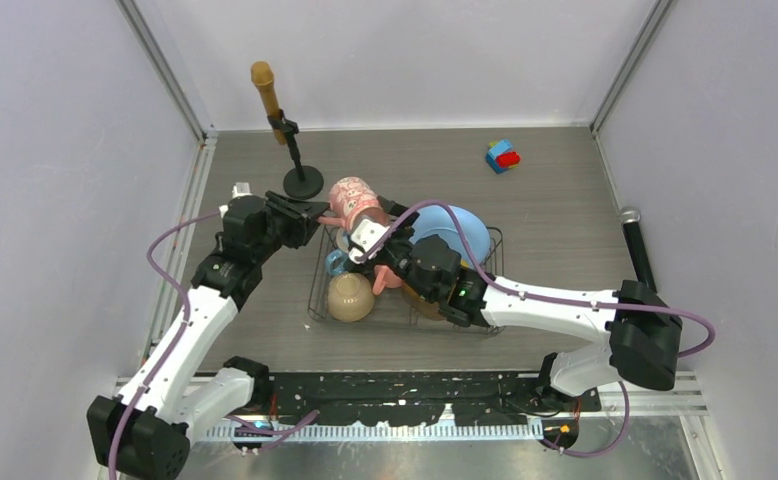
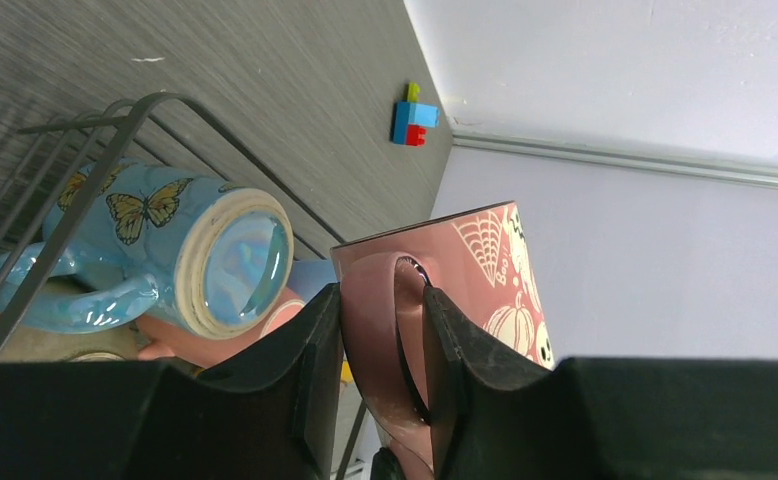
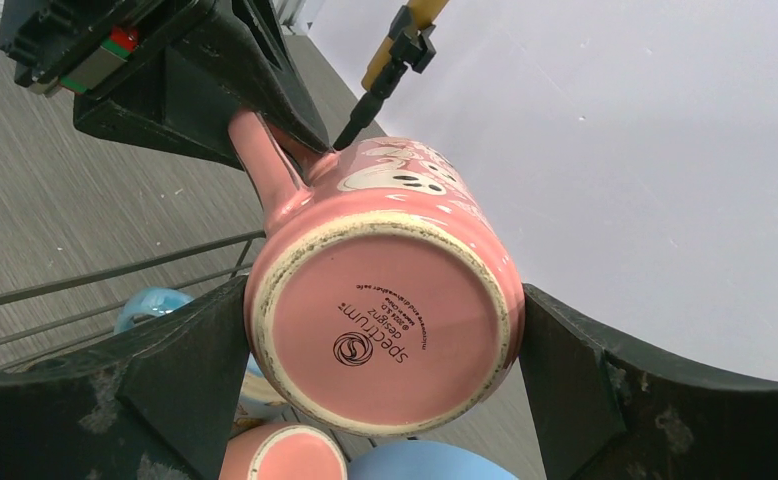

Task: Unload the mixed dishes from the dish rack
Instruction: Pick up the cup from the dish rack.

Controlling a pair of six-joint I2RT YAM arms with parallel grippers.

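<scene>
The pink mug bears webs and pumpkins; the blue mug, butterflies.

Top view high overhead, looking down, both wrist views close-in from opposite sides, sharing pink mug

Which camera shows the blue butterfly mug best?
The left wrist view: the blue mug stands upside down in the dish rack, with butterflies, handle and base all clear. The top view shows only a small blue loop by the beige bowl; the right wrist view shows just a pale blue curve under a rack wire.
</scene>
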